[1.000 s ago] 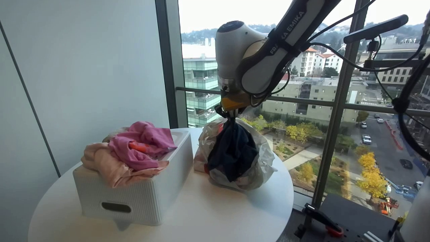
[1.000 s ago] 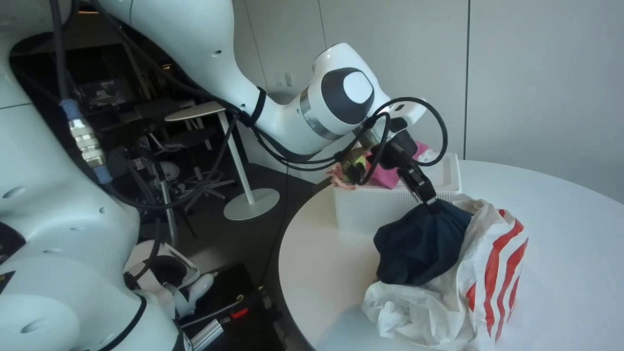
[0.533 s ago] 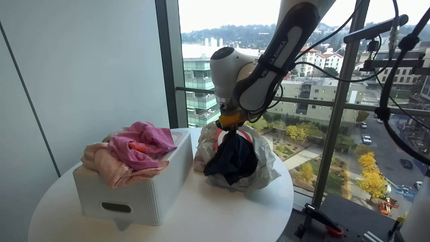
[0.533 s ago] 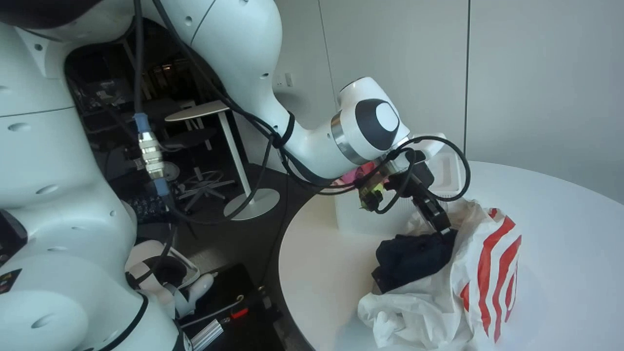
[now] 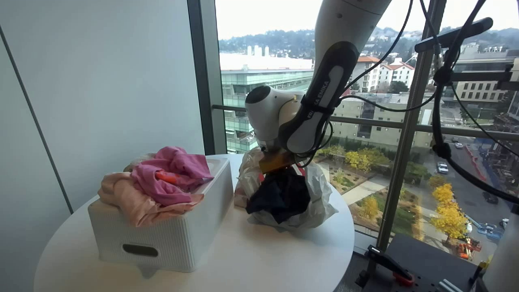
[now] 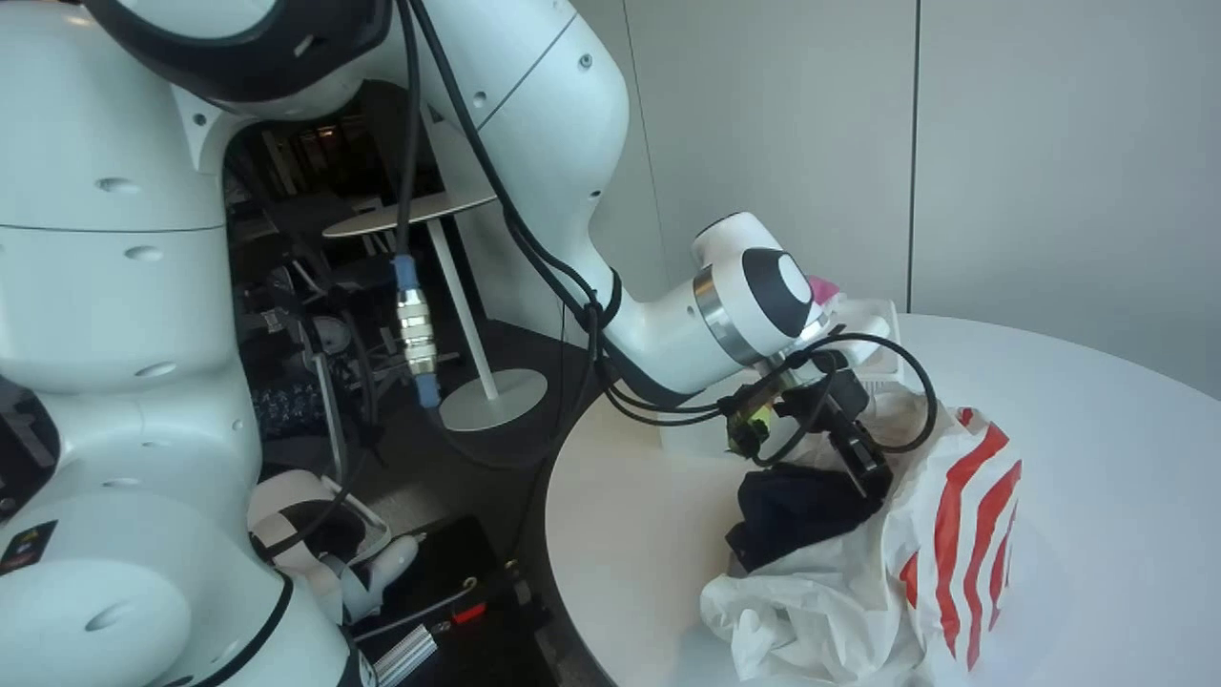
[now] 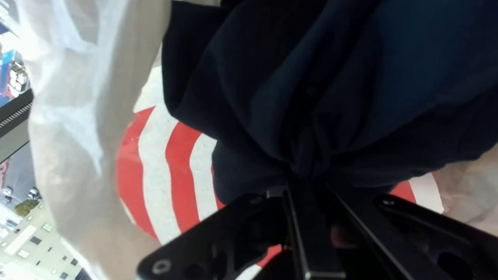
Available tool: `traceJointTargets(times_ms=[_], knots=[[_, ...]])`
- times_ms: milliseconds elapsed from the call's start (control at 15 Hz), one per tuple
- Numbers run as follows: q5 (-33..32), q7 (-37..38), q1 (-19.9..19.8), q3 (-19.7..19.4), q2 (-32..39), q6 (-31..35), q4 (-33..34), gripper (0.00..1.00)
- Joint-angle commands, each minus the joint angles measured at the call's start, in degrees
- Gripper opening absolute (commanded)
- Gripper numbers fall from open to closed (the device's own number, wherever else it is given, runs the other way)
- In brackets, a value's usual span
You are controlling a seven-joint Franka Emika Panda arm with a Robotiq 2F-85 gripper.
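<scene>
My gripper (image 6: pixel 870 477) points down at the mouth of a crumpled white plastic bag with red stripes (image 6: pixel 839 625). Its fingers are shut on a bunched dark navy cloth (image 5: pixel 279 196). In the wrist view the fingertips (image 7: pixel 307 181) meet the gathered fabric, and the navy cloth (image 7: pixel 241 89) spreads around them. The cloth lies in the bag's mouth and drapes over its near side; the bag's wall (image 7: pixel 85 128) and striped inside show around it. In an exterior view the bag (image 5: pixel 320 202) stands behind the cloth, and the fingers are mostly hidden by cloth and wrist.
A white ribbed box (image 5: pixel 140 237) stands beside the bag on the round white table (image 5: pixel 259 263). A pink cloth (image 5: pixel 190 164), a peach cloth (image 5: pixel 125 196) and something orange (image 5: pixel 166 176) lie on it. A window (image 5: pixel 259 89) and a pale wall (image 6: pixel 1059 162) border the table.
The arm has come down toward the bag, bringing the navy cloth lower. The cloth has folded from a hanging, stretched shape into a low heap at the bag's mouth.
</scene>
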Motion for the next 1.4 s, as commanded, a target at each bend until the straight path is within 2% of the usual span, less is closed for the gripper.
traceJointTargets(times_ms=[0,200,267,333,867,933,1133,1333], knots=[[-0.24,1.76,2.10,-1.60,4.86,-1.28,3.94,0.03],[0.39,1.23,2.39,-2.07,6.64,-1.88,5.09,0.04],[1.68,-0.33,1.97,-1.57,6.41,-1.68,4.88,0.33],[2.39,-0.88,2.04,-1.43,5.92,-2.13,4.65,0.33],[6.16,-3.81,4.72,0.50,-4.76,-8.68,0.05,0.94],[7.48,-4.99,4.78,1.20,-6.18,-9.23,-0.51,0.99],[20.39,-16.25,3.06,4.93,-10.17,-4.42,-4.09,1.00],[33.35,-25.83,4.10,6.39,-11.52,-2.41,-6.11,1.00]])
